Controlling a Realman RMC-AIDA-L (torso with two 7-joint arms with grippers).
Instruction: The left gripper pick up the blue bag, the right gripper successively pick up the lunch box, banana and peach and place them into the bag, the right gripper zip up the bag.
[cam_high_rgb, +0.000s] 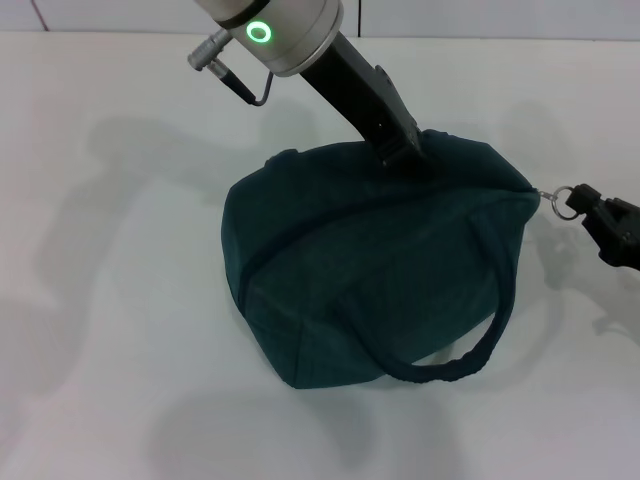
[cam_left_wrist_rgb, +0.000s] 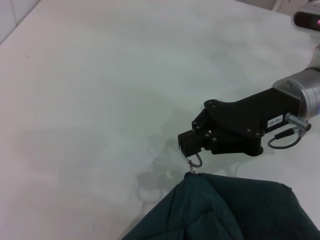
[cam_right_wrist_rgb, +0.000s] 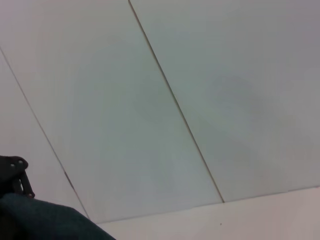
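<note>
Right gripper (cam_left_wrist_rgb: 189, 146), bearing one small white label with illegible print, pinches the metal ring pull (cam_left_wrist_rgb: 193, 161) at the blue bag's (cam_high_rgb: 380, 270) end. Left gripper (cam_high_rgb: 405, 152) clamps the bag's top ridge. One closed bag sits mid-tabletop (cam_high_rgb: 110, 300); one handle (cam_high_rgb: 470, 350) visible.

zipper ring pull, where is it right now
At the blue bag's right-hand end in the head view, the ring pull sits in the right gripper's fingertips.
</note>
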